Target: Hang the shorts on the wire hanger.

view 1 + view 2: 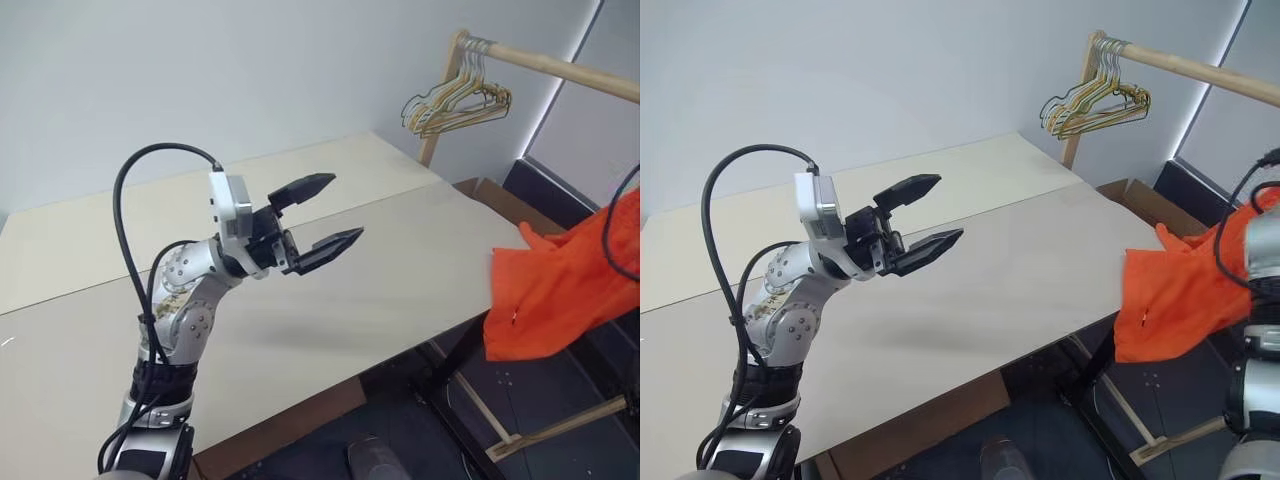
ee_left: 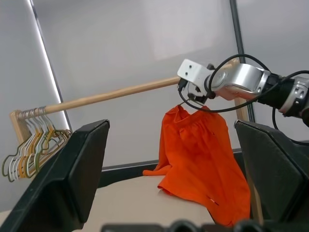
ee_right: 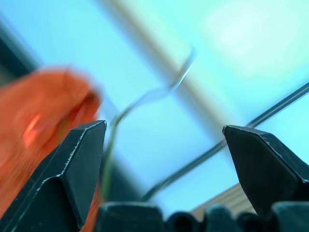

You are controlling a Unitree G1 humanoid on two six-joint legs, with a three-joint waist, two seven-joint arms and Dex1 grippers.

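Shorts: the bright orange shorts [image 2: 200, 162] hang from a point just under the wooden rail [image 2: 120, 92], their lower folds dangling beside the right end of the worktop [image 1: 330, 290].
Handling: thin, limp cloth, likely very light and quick to slide off wire; the gathered waistband at the top looks the firmest place to take hold, since a pinch on loose fabric would only bunch it.
Wire hanger: a thin curved wire [image 3: 145, 99] rises beside the orange cloth; whether its hook sits on the rail cannot be told.
Right end effector: released, fingers spread wide [image 3: 159, 164], nothing between them, close by the top of the shorts.
Left end effector: released too [image 1: 325, 215], held empty above the worktop, well apart from the shorts.
View differences: the left wrist view shows the whole drape and the right arm at the rail; the head views cut the shorts off at the frame edge but show the bunched pale hangers [image 1: 455, 105].
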